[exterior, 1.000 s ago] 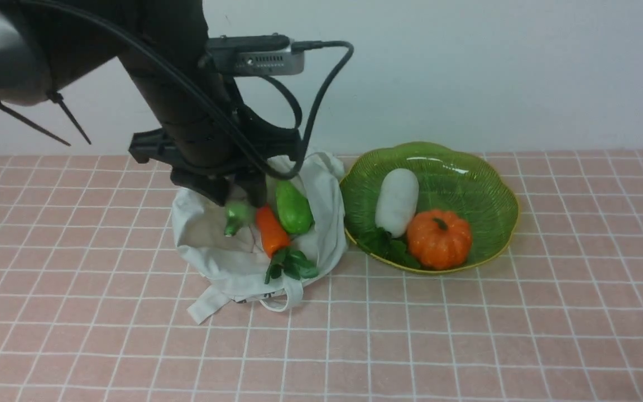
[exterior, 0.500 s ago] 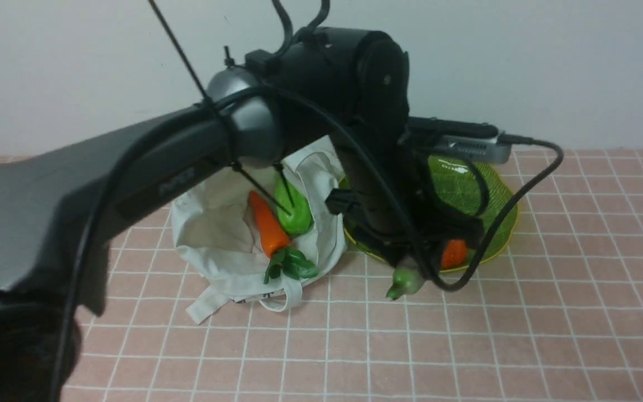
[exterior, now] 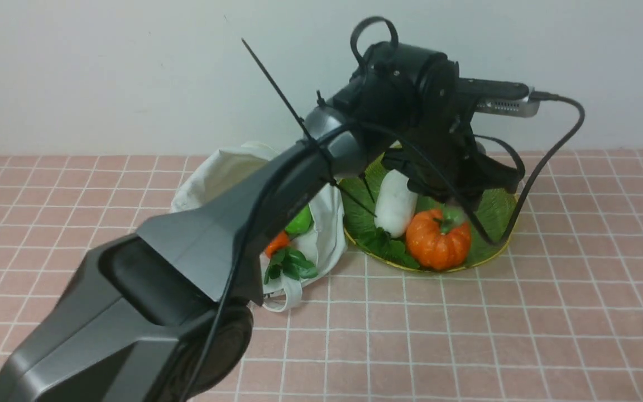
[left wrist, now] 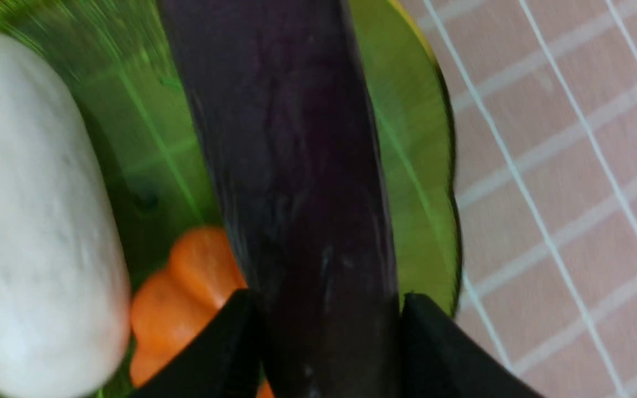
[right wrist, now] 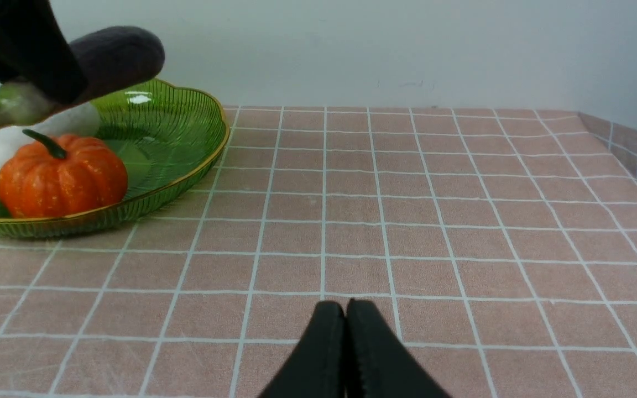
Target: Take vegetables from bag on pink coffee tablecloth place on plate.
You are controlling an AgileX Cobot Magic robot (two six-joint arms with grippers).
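My left gripper (left wrist: 329, 296) is shut on the long dark purple eggplant (left wrist: 296, 166), which hangs just above the green plate (exterior: 494, 212). In the right wrist view the eggplant (right wrist: 114, 55) tilts with its green cap down over the pumpkin. In the front view the left arm hides most of the eggplant. The off-white bag (exterior: 226, 167) lies left of the plate on the pink coffee tablecloth (exterior: 522, 335). An orange carrot (exterior: 277, 243) and a light-green gourd (exterior: 299, 223) show in its mouth. My right gripper (right wrist: 345, 303) is shut and empty, low over the cloth right of the plate.
A white radish (exterior: 395, 204) and an orange pumpkin (exterior: 437, 243) lie in the left and front parts of the plate. A wall stands close behind the plate and bag. The left arm stretches across the bag's front.
The left gripper lifted the eggplant out of the bag, swung it right past the plate's front rim, and now holds it over the plate. The bag's back edge stands higher.
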